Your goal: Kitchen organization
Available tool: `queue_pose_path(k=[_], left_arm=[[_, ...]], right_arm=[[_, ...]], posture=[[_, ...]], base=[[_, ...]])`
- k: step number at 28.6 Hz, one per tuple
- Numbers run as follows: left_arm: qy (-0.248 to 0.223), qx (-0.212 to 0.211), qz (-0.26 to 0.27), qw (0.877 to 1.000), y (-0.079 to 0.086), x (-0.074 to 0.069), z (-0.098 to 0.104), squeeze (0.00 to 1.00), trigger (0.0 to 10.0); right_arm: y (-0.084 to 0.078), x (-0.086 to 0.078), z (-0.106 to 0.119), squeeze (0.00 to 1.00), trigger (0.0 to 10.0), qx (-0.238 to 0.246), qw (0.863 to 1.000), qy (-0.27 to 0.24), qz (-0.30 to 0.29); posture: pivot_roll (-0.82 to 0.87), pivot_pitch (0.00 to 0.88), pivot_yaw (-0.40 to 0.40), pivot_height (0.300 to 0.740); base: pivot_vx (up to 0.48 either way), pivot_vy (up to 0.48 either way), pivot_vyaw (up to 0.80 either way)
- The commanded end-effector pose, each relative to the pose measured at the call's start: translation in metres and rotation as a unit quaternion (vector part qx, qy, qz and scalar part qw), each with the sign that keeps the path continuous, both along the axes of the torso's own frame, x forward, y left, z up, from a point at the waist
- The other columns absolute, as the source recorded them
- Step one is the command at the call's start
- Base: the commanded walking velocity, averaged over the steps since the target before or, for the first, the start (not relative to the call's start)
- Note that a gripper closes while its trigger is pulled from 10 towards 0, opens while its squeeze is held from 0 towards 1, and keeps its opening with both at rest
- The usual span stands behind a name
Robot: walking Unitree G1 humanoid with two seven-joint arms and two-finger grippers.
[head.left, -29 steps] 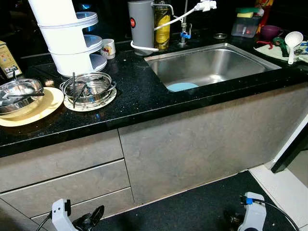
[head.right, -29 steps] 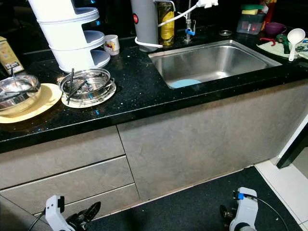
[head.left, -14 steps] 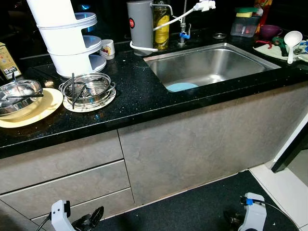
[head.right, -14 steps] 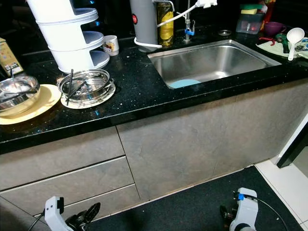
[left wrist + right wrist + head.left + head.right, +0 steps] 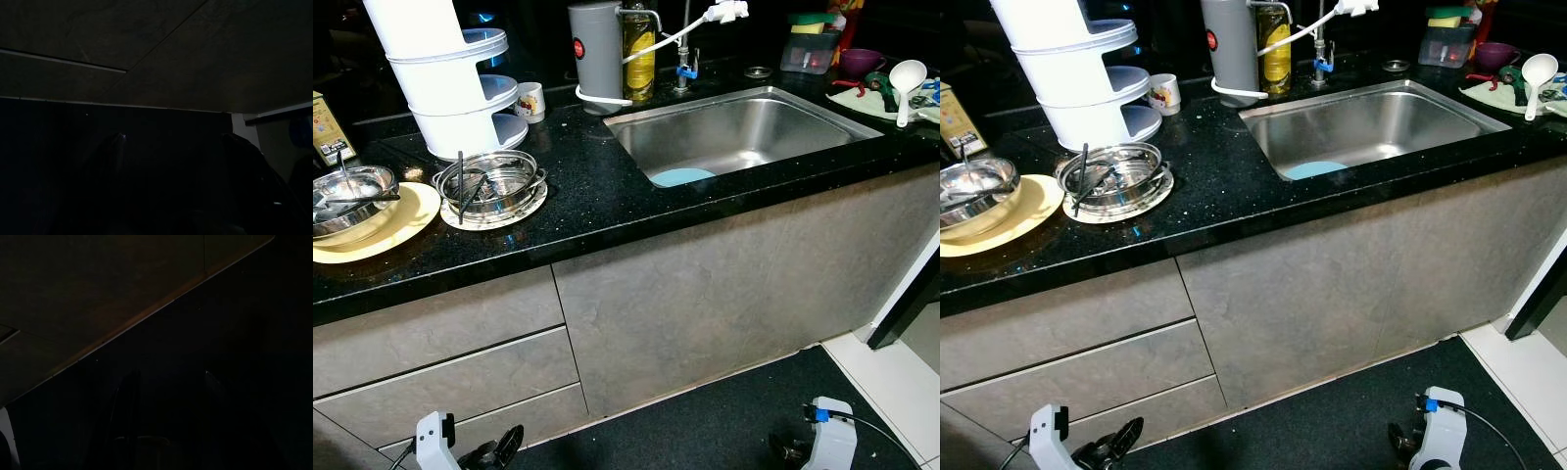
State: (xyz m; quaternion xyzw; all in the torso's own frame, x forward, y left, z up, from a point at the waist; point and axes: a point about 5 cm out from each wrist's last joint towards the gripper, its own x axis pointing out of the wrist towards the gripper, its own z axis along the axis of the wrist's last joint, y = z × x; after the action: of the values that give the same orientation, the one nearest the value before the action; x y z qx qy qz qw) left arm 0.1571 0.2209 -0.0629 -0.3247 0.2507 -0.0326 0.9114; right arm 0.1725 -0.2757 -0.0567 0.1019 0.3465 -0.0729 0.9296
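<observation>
The black countertop (image 5: pixel 607 196) carried two steel bowls: one (image 5: pixel 350 194) on a yellow plate (image 5: pixel 382 235) at the far left, the other (image 5: pixel 494 181) on a pale plate just beside it, with dark utensils lying across it, their long axes running roughly front to back. One white tiered stand (image 5: pixel 450 88) rose behind them, a single mug (image 5: pixel 530 100) next to it. The steel sink (image 5: pixel 744 127) lay lengthwise along the counter, one blue plate (image 5: pixel 683 177) inside. One white ladle (image 5: pixel 907 83) lay at the far right, bowl end away from the robot. Both arms hung idle near the floor; the left gripper (image 5: pixel 499 448) showed its fingers parted and empty, the right gripper (image 5: pixel 1400 441) likewise in the dark wrist view.
</observation>
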Motion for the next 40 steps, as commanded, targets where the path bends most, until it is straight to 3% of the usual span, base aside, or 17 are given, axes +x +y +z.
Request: queue_pose_path(k=[1, 40], left_arm=[[0.001, 0.004, 0.003, 1.0, 0.0054, -0.0023, 0.0006, 0.0, 10.0], [0.002, 0.003, 0.005, 1.0, 0.0047, 0.0014, 0.0011, 0.0, 10.0]], right_arm=[[0.0034, -0.0016, -0.0016, 0.0, 10.0, 0.005, 1.0, -0.002, 0.001], [0.0032, 0.0016, -0.0004, 0.0, 10.0, 0.003, 1.0, -0.001, 0.002]], posture=[[-0.09, 0.0, 0.061, 0.74], [-0.09, 0.0, 0.062, 0.74]], base=[[0.0, 0.0, 0.0], [0.0, 0.0, 0.0]])
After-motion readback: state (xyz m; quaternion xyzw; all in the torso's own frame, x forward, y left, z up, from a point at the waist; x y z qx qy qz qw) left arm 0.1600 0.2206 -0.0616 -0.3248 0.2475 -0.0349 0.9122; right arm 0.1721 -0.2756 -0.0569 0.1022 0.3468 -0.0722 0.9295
